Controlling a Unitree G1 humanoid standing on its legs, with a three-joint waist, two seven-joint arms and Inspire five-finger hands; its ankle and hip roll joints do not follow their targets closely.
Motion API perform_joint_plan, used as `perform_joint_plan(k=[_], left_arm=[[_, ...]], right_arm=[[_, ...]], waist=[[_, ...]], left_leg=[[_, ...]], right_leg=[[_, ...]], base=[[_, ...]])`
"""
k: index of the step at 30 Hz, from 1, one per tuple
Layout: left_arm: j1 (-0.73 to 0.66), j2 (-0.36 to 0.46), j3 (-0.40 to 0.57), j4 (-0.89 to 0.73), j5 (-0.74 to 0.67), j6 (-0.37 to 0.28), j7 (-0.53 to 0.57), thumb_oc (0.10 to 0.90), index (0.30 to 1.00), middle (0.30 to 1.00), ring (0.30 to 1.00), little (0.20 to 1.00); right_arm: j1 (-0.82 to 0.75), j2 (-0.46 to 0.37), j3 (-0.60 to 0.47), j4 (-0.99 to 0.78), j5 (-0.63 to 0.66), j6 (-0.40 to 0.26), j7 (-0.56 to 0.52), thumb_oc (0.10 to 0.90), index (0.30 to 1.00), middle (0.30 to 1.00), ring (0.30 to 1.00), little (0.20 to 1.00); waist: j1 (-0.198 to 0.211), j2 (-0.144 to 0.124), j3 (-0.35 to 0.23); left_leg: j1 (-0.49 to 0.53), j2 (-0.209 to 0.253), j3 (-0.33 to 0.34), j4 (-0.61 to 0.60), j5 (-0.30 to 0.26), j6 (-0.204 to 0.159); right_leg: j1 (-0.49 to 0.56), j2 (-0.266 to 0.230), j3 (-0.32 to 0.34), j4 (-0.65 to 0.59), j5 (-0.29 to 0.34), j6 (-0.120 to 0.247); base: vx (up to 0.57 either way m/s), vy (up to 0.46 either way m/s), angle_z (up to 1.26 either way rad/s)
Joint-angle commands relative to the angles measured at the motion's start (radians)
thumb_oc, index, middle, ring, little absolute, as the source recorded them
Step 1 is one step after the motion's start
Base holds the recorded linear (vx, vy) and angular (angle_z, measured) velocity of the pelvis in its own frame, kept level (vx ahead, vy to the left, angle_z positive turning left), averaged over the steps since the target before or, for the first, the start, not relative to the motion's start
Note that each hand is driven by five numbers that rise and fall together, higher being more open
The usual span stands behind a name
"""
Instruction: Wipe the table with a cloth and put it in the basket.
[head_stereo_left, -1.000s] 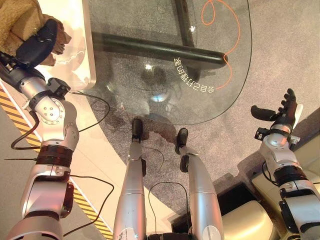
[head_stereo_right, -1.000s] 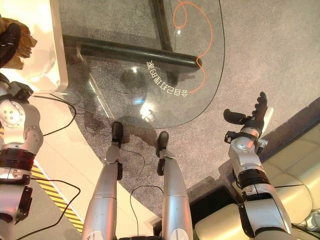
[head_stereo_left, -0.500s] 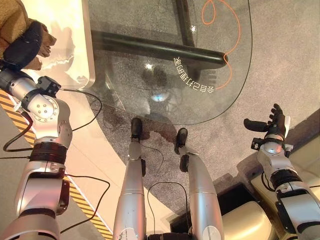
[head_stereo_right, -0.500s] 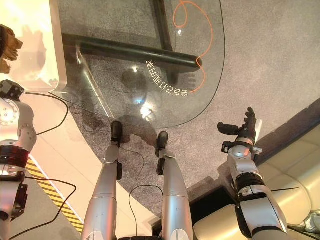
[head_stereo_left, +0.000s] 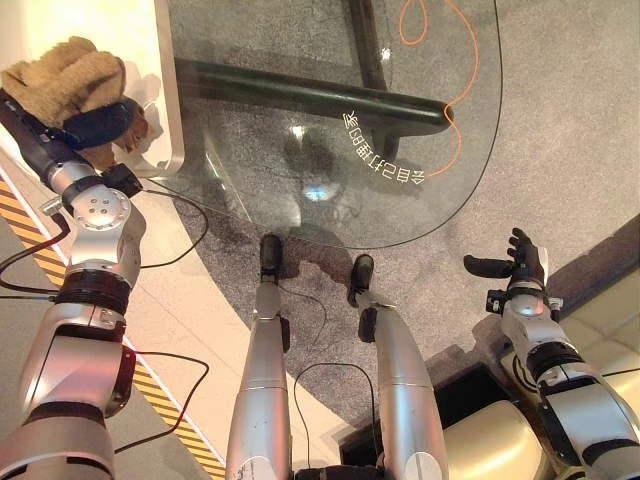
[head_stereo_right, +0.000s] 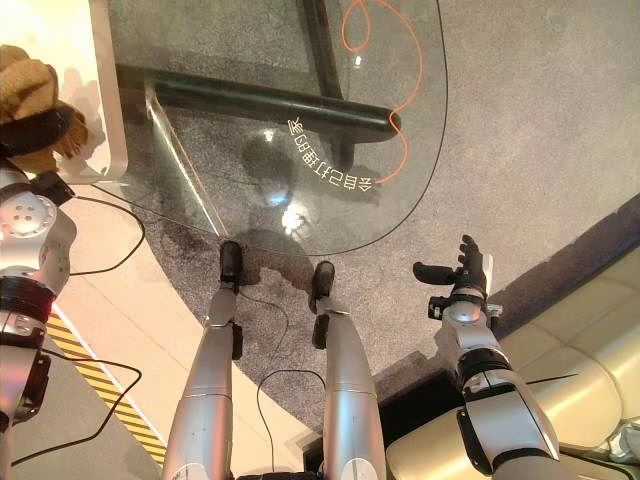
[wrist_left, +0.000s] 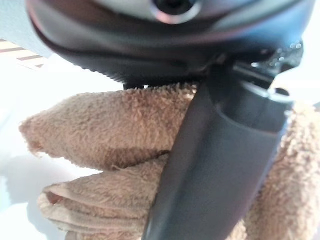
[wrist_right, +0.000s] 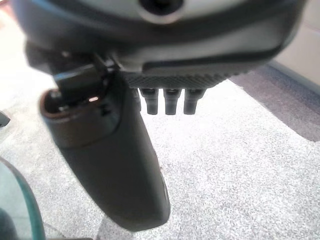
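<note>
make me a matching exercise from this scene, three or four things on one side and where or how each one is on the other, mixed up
Things:
1. cloth
2. left hand
3. right hand
4. orange cord

Places or states:
A. open, off the glass table, above the grey carpet
B. seen looping on the glass
C. tan and bunched, over the white surface
D. closed on the cloth

Pairs: 1-C, 2-D, 3-A, 4-B
</note>
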Motion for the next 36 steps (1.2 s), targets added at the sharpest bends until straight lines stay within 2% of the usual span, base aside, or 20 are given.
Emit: perform_joint_plan(k=[1,4,12,13,36], left_arm=[[-0.121,0.097,0.054,0.017,0.088,-0.038,0.013,0.1,0.3,0.3,0.3,0.2],[-0.152,0.106,0.029,0.053,0.083,0.02,-0.016,0.1,0.3,0.3,0.3,0.2],[-0.21,0.11,0.0,0.136,0.036,0.099,-0.033,0.116,0.314,0.314,0.314,0.216],[-0.217,0.108,-0.003,0.149,0.026,0.112,-0.033,0.8,0.9,0.9,0.9,0.9],[-0.227,0.105,-0.011,0.162,-0.011,0.12,-0.112,0.8,0.9,0.9,0.9,0.9]], right_arm=[[0.015,-0.079,0.022,0.026,-0.011,-0.009,-0.012,0.8,0.9,0.9,0.9,0.9],[0.006,-0.083,0.034,0.018,-0.01,0.004,-0.004,0.8,0.9,0.9,0.9,0.9],[-0.015,-0.074,0.056,0.021,-0.012,0.022,0.001,0.8,0.9,0.9,0.9,0.9],[-0.018,-0.069,0.059,0.024,-0.017,0.021,0.0,0.8,0.9,0.9,0.9,0.9],[-0.009,-0.052,0.069,0.027,-0.017,0.045,0.022,0.8,0.9,0.9,0.9,0.9]], waist=[[-0.027,0.085,-0.024],[-0.033,0.083,-0.024],[-0.043,0.083,-0.024],[-0.045,0.083,-0.024],[-0.048,0.084,-0.024]], left_leg=[[-0.005,-0.061,0.074,0.172,-0.15,0.067],[-0.007,-0.059,0.079,0.17,-0.147,0.067],[-0.014,-0.057,0.081,0.174,-0.144,0.065],[-0.016,-0.057,0.081,0.174,-0.145,0.064],[0.013,-0.064,0.072,0.155,-0.137,0.066]], right_leg=[[0.085,0.109,0.006,-0.152,0.061,0.0],[0.082,0.111,0.007,-0.154,0.064,-0.001],[0.076,0.11,0.011,-0.155,0.067,-0.001],[0.074,0.11,0.012,-0.156,0.067,0.0],[0.097,0.109,0.023,-0.184,0.085,0.003]], base=[[0.0,0.0,0.0],[0.0,0.0,0.0],[0.0,0.0,0.0],[0.0,0.0,0.0],[0.0,0.0,0.0]])
